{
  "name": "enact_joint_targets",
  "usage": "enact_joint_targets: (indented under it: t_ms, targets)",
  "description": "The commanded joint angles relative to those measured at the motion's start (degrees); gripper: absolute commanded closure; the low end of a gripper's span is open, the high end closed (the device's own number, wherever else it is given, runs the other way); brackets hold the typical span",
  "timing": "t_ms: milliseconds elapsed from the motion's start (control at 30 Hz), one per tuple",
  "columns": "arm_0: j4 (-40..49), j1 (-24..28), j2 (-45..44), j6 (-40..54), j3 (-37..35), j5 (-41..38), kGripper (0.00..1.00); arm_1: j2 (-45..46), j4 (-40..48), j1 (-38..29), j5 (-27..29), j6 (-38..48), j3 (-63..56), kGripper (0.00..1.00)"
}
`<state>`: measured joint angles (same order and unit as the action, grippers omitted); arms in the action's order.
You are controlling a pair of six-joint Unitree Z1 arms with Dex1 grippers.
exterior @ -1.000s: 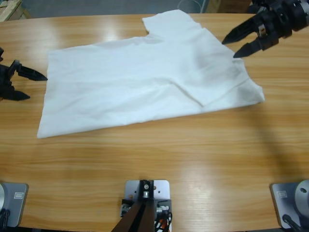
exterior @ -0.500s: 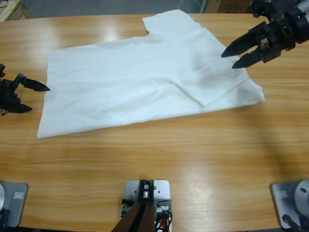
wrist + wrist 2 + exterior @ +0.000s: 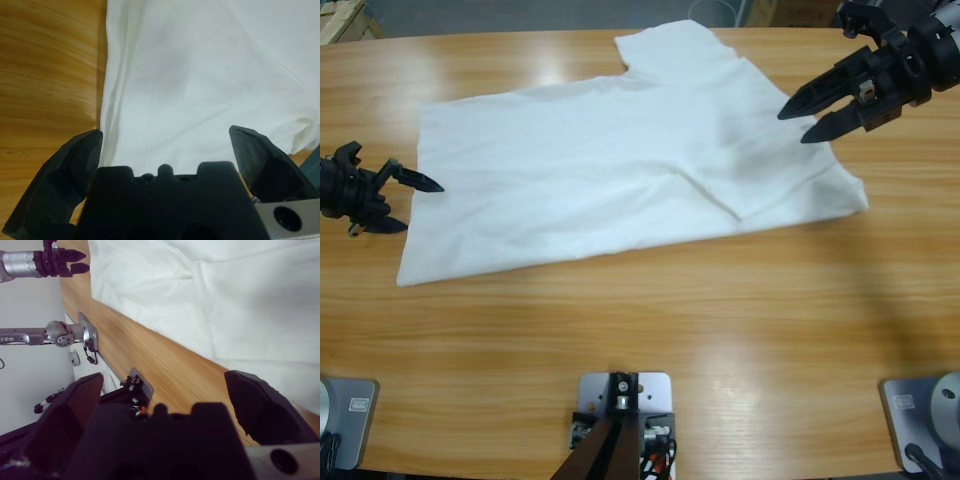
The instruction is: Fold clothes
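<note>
glossy wooden table (image 3: 650,330) | creased white T-shirt (image 3: 620,170) spread flat

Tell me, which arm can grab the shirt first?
Probably the left. Its open gripper sits at the shirt's edge. The right gripper, also open, hangs above the cloth.

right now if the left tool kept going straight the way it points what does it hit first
Most likely the white T-shirt. The left tool, open, points at the shirt's left edge, and its wrist view looks straight onto the cloth. Its exact height above the table is unclear, so it might skim over the edge first.
</note>
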<state>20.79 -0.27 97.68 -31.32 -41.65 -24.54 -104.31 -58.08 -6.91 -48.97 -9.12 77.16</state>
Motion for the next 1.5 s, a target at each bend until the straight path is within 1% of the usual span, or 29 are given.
enact_joint_targets:
  t_ms: [33, 333, 700, 800, 867, 1167, 1400, 1433, 1467, 1500]
  targets:
    - [-1.5, -0.6, 3.9, -0.1, 1.0, 0.8, 0.004, -0.1, 0.5, -0.7, -0.9, 1.0, -0.9, 0.000]
    - [-1.7, -1.2, 4.5, -0.1, 0.8, 0.5, 0.004, -0.2, 0.4, -0.7, -0.9, 1.0, -0.8, 0.000]
    - [-2.4, -3.2, 6.2, -0.3, 1.3, 0.4, 0.004, 0.1, 0.4, -0.7, -0.7, 1.0, -0.9, 0.000]
    - [-2.4, -3.6, 5.9, -0.4, 1.6, 0.4, 0.004, 0.1, 0.4, -0.7, -0.7, 1.0, -0.8, 0.029]
    - [-2.4, -3.9, 5.1, -0.5, 2.0, 0.2, 0.004, 0.1, 0.5, -0.7, -0.7, 1.0, -0.7, 0.089]
    - [-2.2, -6.0, 0.5, -0.5, 3.6, -0.8, 0.009, 0.2, 0.5, -0.7, -0.7, 1.1, -0.8, 0.092]
    - [-2.2, -6.2, -2.9, -1.9, 3.5, -1.3, 0.012, 0.3, 1.2, -0.7, -0.8, 1.1, -1.2, 0.092]
    - [-2.2, -6.6, -3.0, -2.1, 3.6, -1.4, 0.033, 0.3, 1.2, -0.7, -0.8, 1.1, -1.3, 0.092]
    - [-2.2, -7.1, -2.9, -2.3, 3.6, -1.4, 0.139, 0.3, 1.3, -0.7, -0.8, 1.1, -1.4, 0.094]
    - [-2.2, -7.5, -2.8, -2.5, 3.7, -1.4, 0.213, 0.2, 1.4, -0.7, -0.8, 1.1, -1.5, 0.139]
